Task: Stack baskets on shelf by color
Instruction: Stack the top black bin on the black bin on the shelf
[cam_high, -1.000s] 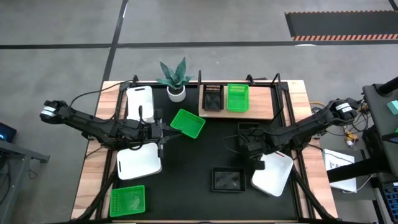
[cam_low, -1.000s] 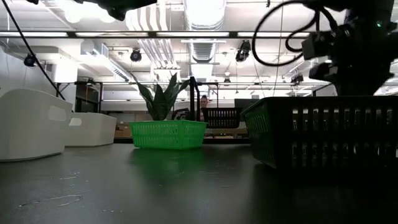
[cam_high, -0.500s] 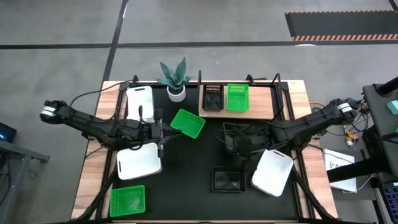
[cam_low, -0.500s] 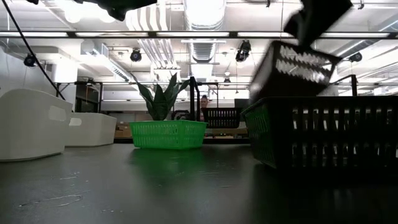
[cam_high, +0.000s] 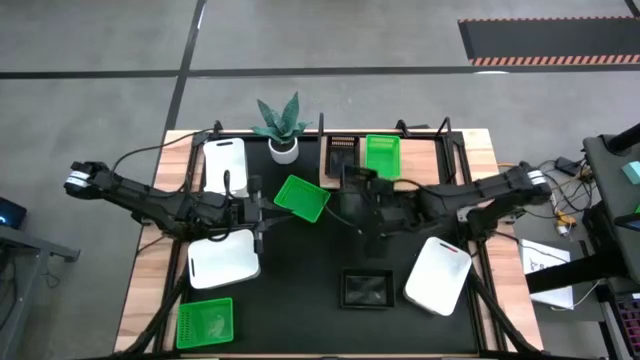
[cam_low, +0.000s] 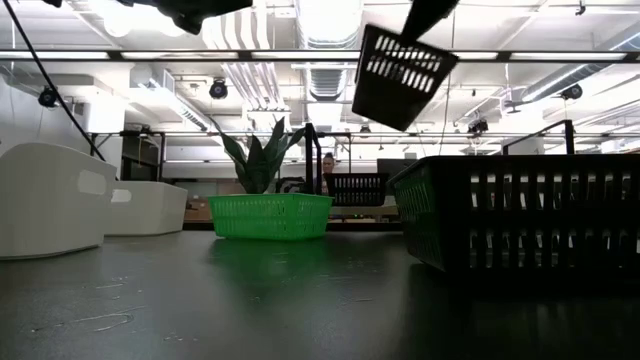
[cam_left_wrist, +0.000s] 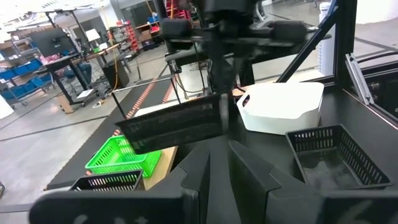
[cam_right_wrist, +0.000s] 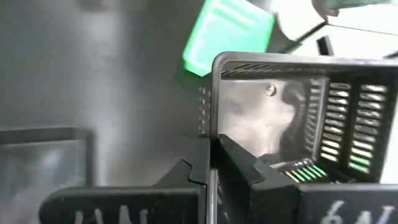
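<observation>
Right gripper (cam_right_wrist: 211, 163) clamped on the wall of a black basket (cam_low: 398, 75), carried tilted in the air above mid-table, near the wooden shelf (cam_high: 425, 165). On that shelf: another black basket (cam_high: 341, 157) beside a green basket (cam_high: 381, 156). Left gripper (cam_high: 262, 217) hovering between a green mesh basket (cam_high: 301, 198) and a white basket (cam_high: 223, 259), fingers nearly together, nothing visibly between them. Third black basket (cam_high: 366, 289) resting on the black tabletop (cam_high: 320, 260) next to a tilted white basket (cam_high: 437, 275).
</observation>
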